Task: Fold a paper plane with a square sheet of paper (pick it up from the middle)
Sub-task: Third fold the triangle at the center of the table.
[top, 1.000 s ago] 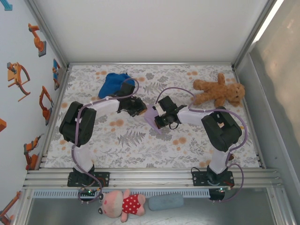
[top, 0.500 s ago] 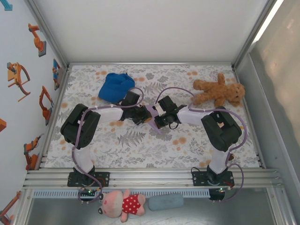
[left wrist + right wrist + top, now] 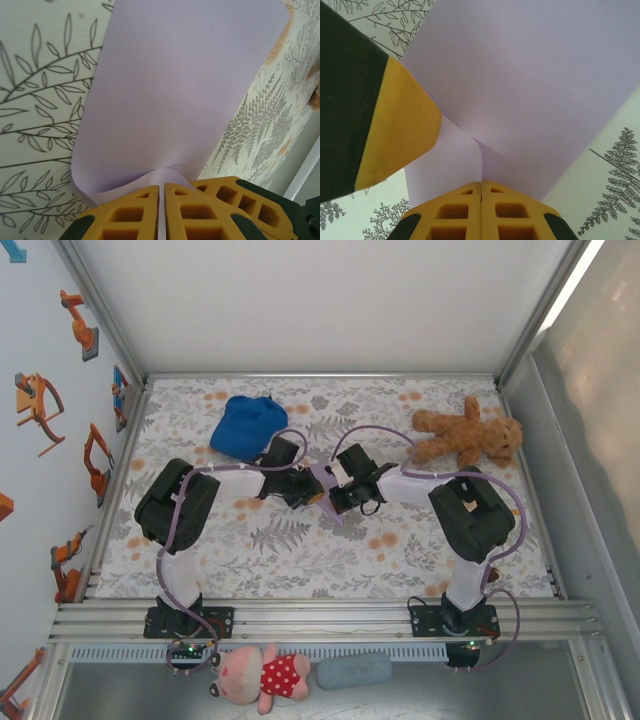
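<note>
The square sheet of paper [image 3: 324, 483], thin, plain and lavender, lies on the floral-printed table [image 3: 300, 560] just to the 12 o'clock side of the table's centre, pinched between your two arms. Starting at the left: the blue fabric cap [image 3: 245, 426] at about 10 o'clock now lies mostly uncovered, because the left arm that hung over its edge a second ago has shifted slightly toward the middle. The left gripper [image 3: 303, 490] has come across to the sheet's 9 o'clock edge and squeezed down on it. In the left wrist view its yellow jaws [image 3: 161, 188] stand almost together with the paper's edge caught in the slit, and the sheet [image 3: 175, 90] curls up and away from them. The right gripper [image 3: 340, 496], on the 3 o'clock side, has not shifted; it stays clenched on the sheet, and in its wrist view [image 3: 481, 184] a soft crease in the paper [image 3: 535, 85] runs straight into the closed jaws. Further right, at about 2 o'clock, the brown teddy bear [image 3: 465, 437] is well apart and untouched. So you have gone from a one-handed hold to a two-handed one, which I judge to be the set-up for the first fold; no sharp crease shows yet, only a loose bend, so the plane is barely begun. Watch that the two grips do not pull against each other and tear the sheet.
</note>
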{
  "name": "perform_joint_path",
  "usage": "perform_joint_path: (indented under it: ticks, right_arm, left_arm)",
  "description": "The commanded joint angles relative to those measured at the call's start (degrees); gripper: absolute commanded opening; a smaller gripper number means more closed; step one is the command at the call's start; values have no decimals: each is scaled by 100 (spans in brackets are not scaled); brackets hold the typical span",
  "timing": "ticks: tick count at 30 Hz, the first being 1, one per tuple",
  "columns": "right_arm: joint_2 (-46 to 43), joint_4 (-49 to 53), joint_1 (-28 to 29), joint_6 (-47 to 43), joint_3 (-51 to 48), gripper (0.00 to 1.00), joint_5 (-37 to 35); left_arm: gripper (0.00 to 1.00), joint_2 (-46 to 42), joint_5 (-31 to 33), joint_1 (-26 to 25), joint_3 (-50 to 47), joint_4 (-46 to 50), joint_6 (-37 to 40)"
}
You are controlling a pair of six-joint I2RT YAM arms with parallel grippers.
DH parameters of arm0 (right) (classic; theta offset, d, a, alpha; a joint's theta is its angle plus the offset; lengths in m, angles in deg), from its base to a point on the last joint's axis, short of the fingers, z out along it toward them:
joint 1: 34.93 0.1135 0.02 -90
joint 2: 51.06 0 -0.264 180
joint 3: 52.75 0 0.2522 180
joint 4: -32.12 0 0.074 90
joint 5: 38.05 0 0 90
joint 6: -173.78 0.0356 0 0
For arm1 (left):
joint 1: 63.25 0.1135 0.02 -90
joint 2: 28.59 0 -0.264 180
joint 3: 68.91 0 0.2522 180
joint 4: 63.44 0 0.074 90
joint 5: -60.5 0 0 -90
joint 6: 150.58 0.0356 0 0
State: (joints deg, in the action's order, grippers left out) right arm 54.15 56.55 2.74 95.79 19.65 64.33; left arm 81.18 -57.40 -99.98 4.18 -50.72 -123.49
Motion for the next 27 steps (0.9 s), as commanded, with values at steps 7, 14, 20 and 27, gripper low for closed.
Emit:
perform_joint_path:
  ticks: [7,14,20,27]
  right_arm:
    - [211,284,-43,20,10,0,-82]
    - [-179,365,-116,417,125,4,77]
    - [-755,857,-307,726,330,24,63]
    - [-764,964,-330,786,277,9,1309]
  left_arm:
    - [12,271,121,-3,-40,291,86]
    - [11,342,300,5,-32,655,163]
    - [11,434,330,1,-22,745,144]
    - [10,477,380,9,43,904,136]
